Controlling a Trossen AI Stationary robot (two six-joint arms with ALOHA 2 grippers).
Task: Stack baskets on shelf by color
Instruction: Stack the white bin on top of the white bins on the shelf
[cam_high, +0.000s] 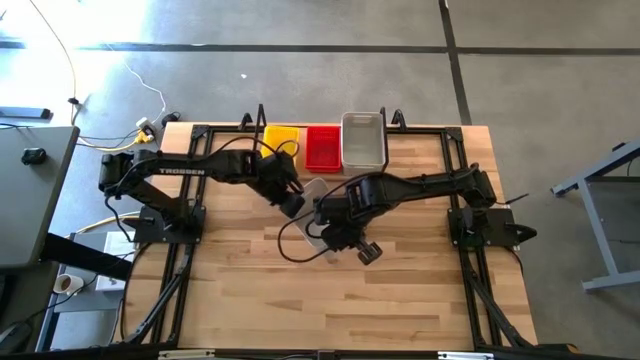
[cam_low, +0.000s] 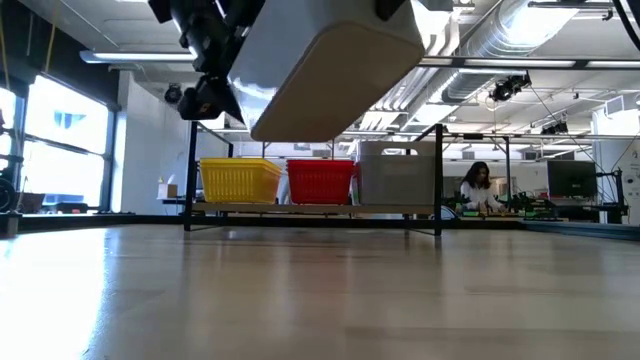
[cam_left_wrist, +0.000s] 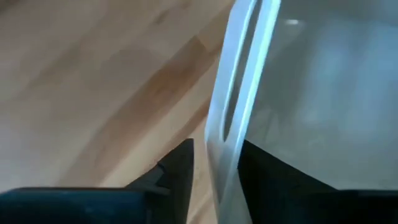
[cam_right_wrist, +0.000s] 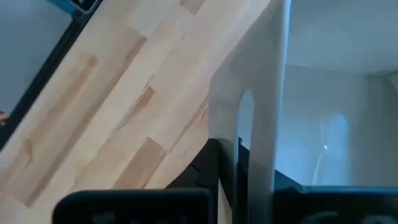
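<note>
A: Where are the baskets seen?

B: Three stacks are seen on the shelf (cam_high: 325, 130) at the far edge of the surface (cam_high: 400, 300): a yellow basket (cam_high: 281, 139) on the left, a red basket (cam_high: 322, 147) in the middle, a grey basket (cam_high: 363, 139) on the right. In the low view they are lined up side by side, touching or nearly so.

A: And the one in the air?

B: A fourth, the lifted basket (cam_low: 335, 62), translucent grey-white, is held tilted above the middle of the surface, between the two arms.

A: How is the right gripper (cam_right_wrist: 239, 180) placed?

B: It is clenched on a wall of the lifted basket; the thin wall is seen pinched between its dark fingers (cam_right_wrist: 211, 168) in the right wrist view.

A: And the left gripper (cam_left_wrist: 214, 174)?

B: It is found at another wall of the same basket. The rim is seen running between its fingers (cam_left_wrist: 177, 171), with a gap visible on either side, so the wall is straddled but not pressed: the gripper is released.
</note>
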